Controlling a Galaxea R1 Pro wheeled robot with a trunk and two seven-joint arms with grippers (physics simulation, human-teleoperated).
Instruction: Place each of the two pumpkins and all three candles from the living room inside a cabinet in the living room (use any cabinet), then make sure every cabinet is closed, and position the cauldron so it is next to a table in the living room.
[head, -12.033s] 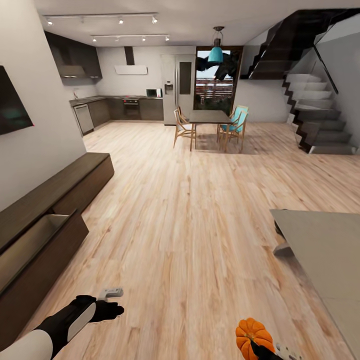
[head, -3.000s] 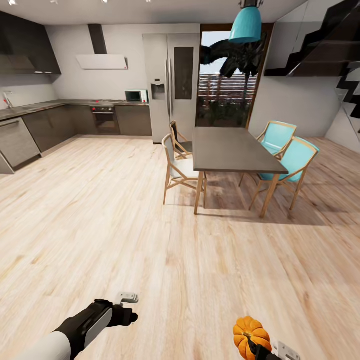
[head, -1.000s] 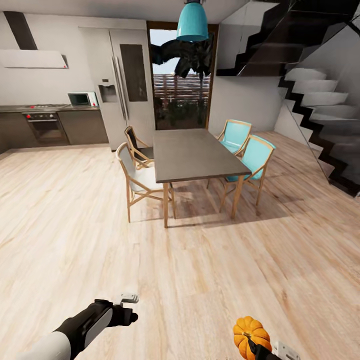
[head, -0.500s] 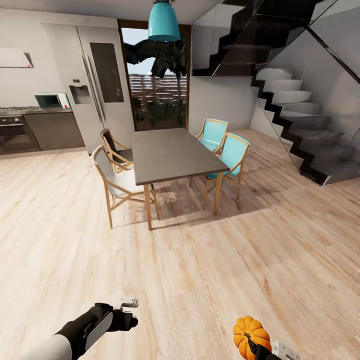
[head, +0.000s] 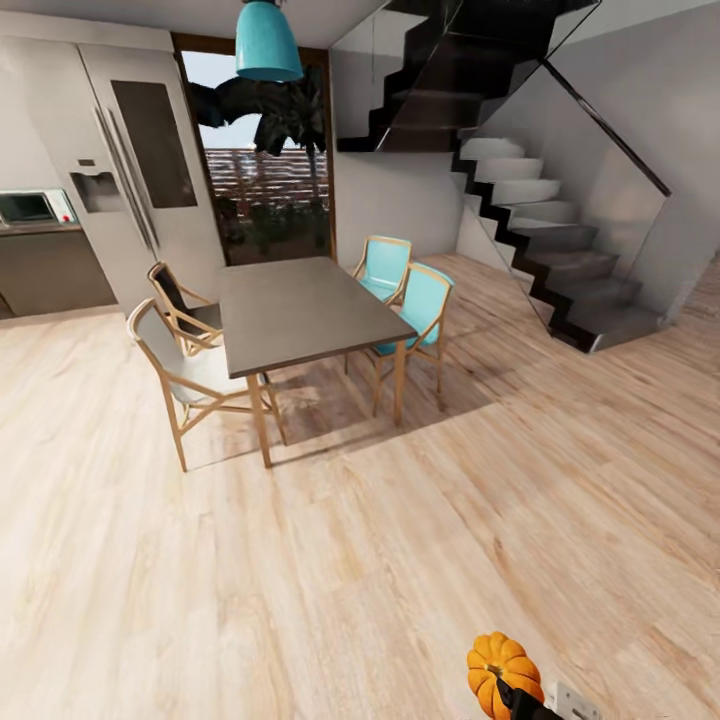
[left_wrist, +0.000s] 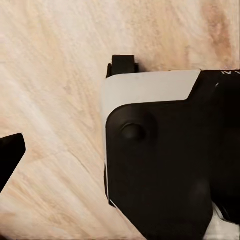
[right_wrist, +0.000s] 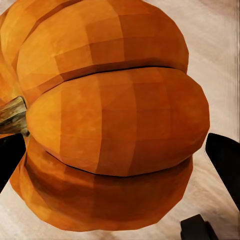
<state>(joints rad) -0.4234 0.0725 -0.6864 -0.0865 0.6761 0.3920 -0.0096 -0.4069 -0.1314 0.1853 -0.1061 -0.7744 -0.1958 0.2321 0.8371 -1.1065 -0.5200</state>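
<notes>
A bright orange ribbed pumpkin (head: 503, 668) sits at the bottom right of the head view, held above the wooden floor by my right gripper (head: 533, 702). In the right wrist view the pumpkin (right_wrist: 115, 100) lies between the two dark fingertips (right_wrist: 225, 157) of the right gripper (right_wrist: 117, 160), its stem pointing to one side. My left gripper (left_wrist: 120, 165) hangs over the floor beside a black and white part of my own body (left_wrist: 160, 165), with one dark fingertip (left_wrist: 11, 155) far out at the edge. The cabinet, candles, cauldron and living-room table are out of view.
A dark dining table (head: 300, 312) with wooden chairs (head: 185, 385) and two turquoise chairs (head: 420, 305) stands ahead on the left. A staircase (head: 545, 240) rises at the right. A steel fridge (head: 120, 170) and a glass door (head: 265, 190) stand behind. Open wood floor (head: 420, 540) lies ahead.
The whole view has swung to the right, so the dining table and kitchen slid left and the stairs did too. My left arm has dropped out of the head view. The pumpkin stays gripped.
</notes>
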